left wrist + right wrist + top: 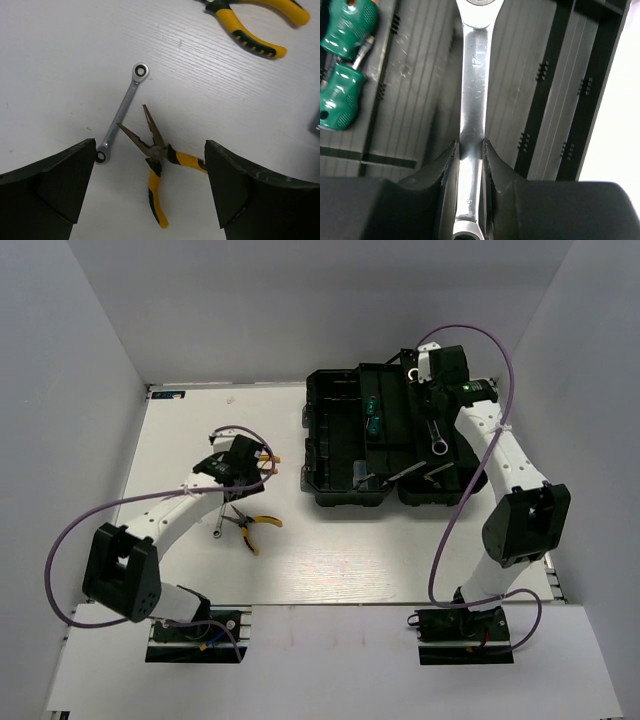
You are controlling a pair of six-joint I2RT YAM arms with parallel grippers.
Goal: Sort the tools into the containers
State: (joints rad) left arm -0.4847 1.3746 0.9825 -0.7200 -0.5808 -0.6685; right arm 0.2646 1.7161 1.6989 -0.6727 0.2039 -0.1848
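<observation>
My right gripper [470, 150] is shut on the long silver wrench [472, 95] and holds it over the black toolbox's inner tray [420, 75]. In the top view, this gripper [428, 398] and the wrench [435, 437] are above the toolbox's right part [345, 455]. Two green screwdrivers [340, 65] lie in a tray compartment [372, 416]. My left gripper [150, 192] is open above the table, over one yellow-and-black pliers [156, 165] and beside the short wrench [122, 112]. A second pliers [255, 25] lies farther off.
In the top view the left gripper [238, 476] hovers left of the toolbox, with the short wrench [220, 523] and pliers [250, 527] on the white table [340, 560] near it. The second pliers [268, 462] lie beside the gripper. Grey walls enclose the table.
</observation>
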